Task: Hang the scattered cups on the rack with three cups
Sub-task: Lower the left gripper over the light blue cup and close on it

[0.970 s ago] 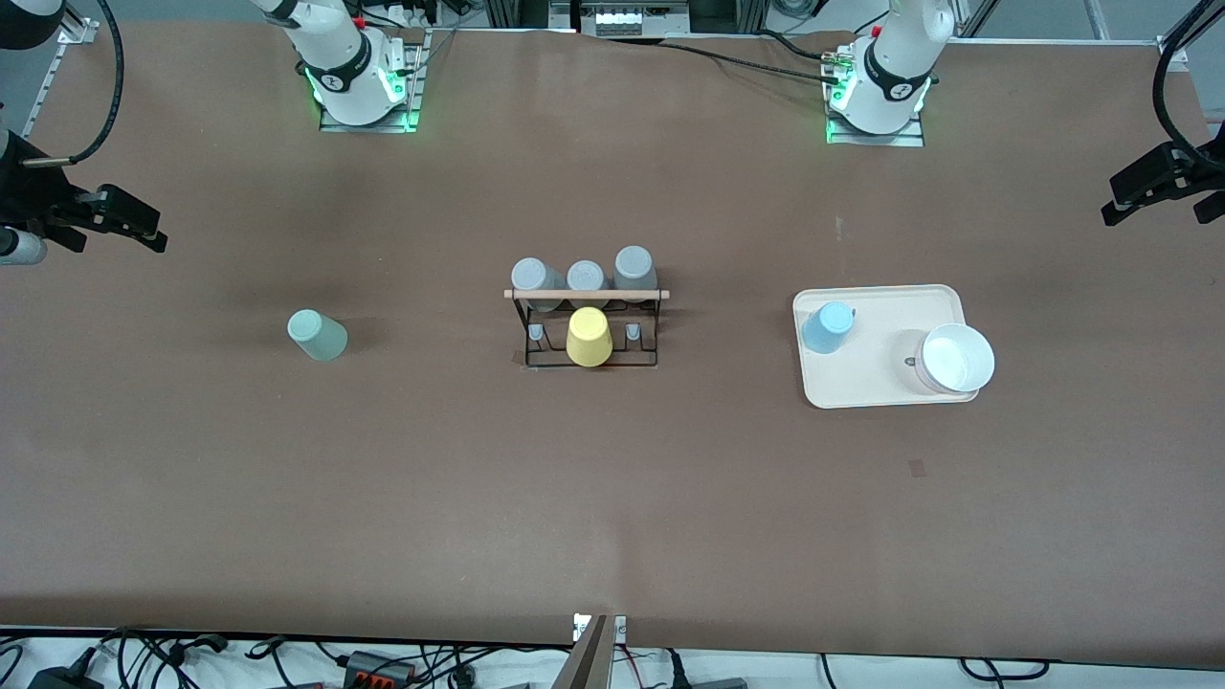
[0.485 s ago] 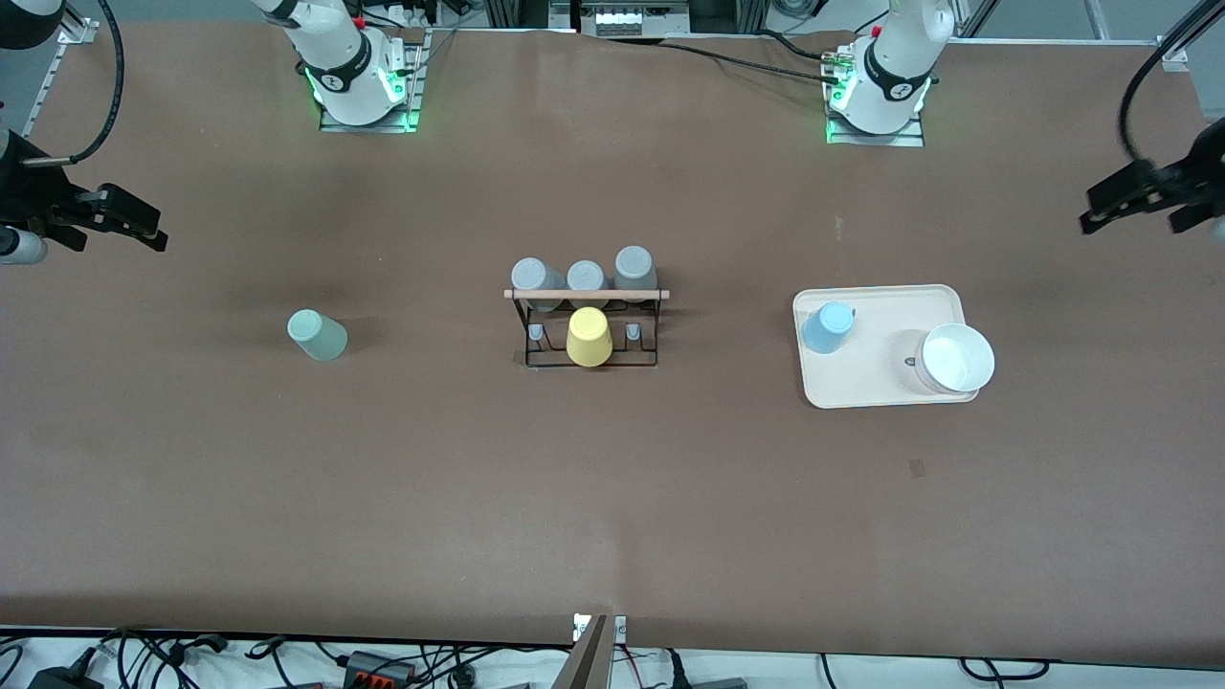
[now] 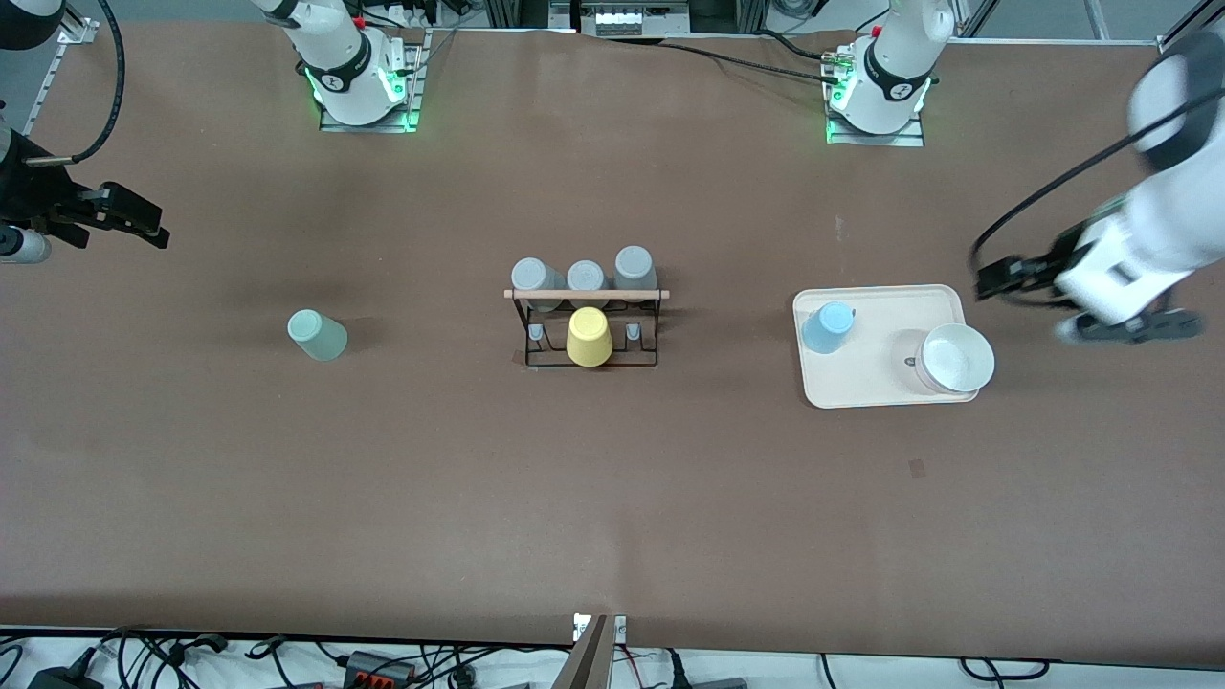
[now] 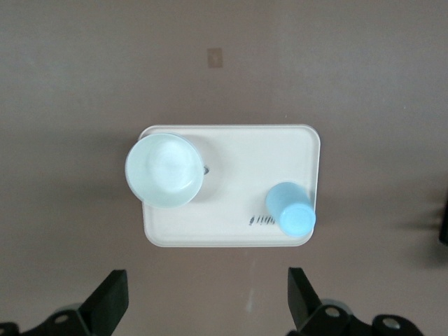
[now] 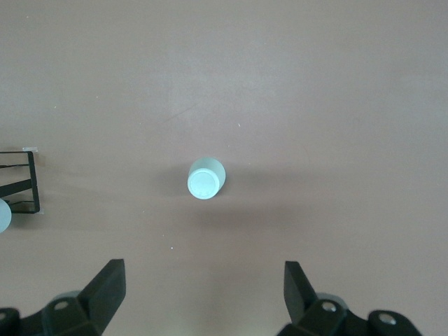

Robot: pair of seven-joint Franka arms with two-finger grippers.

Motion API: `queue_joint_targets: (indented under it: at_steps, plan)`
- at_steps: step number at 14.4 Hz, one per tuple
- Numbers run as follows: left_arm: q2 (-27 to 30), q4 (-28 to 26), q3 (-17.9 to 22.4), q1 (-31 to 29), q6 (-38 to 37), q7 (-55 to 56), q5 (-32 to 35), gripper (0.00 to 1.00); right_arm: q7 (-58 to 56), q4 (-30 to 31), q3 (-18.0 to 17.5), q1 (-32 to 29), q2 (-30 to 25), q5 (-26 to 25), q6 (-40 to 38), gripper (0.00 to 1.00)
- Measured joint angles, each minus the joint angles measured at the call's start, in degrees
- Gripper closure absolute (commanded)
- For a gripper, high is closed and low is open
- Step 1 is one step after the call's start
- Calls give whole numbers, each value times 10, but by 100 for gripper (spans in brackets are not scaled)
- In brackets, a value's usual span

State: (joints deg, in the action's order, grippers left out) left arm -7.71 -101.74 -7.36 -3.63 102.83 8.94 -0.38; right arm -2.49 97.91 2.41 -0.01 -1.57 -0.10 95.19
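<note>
**Mint green cup** point(image 3: 317, 335): small, plain, tapered, no handle. It stands alone on the brown surface point(image 3: 612, 498) at nine o'clock of the rack point(image 3: 586, 294), well apart from it, toward the right arm's end.

**Light blue cup** point(image 3: 828, 327): the same shape. It stands in the tray point(image 3: 880, 388), in the corner nearest the rack, at three o'clock of the rack.

Both cups look like smooth, matte, rigid plastic and appear to rest mouth-down. Expect them to be light and easy to tip or slide. You would best pinch each across its side wall near mid-height, where the taper is least likely to squeeze it out.

**Rack**: black wire frame with a pale wooden rod on top. Three grey cups point(image 3: 586, 276) sit in its twelve o'clock row and a yellow cup point(image 3: 589, 337) at six o'clock, with a free upright peg on either side of it.

**Tray**: cream, with rounded corners. It also carries a white bowl point(image 3: 955, 358).

**Left end effector** point(image 4: 206, 276): spread wide and empty, over the surface at three o'clock of the tray.

**Right end effector** point(image 5: 203, 273): also wide apart and empty. It waits over the surface at about ten o'clock of the mint green cup.
</note>
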Motion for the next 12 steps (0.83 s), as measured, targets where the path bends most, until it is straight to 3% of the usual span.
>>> queue_joint_targets:
  at_steps: [3,8,12]
  plan:
    - [-13,-81,-32,1,104,59,0,0,0,0,0,0,0,0,0,0]
    - [-46,-163,-83,3,232,143,0,0,0,0,0,0,0,0,-1,0]
    - [-73,-230,-93,23,336,175,0,0,0,0,0,0,0,0,-2,0]
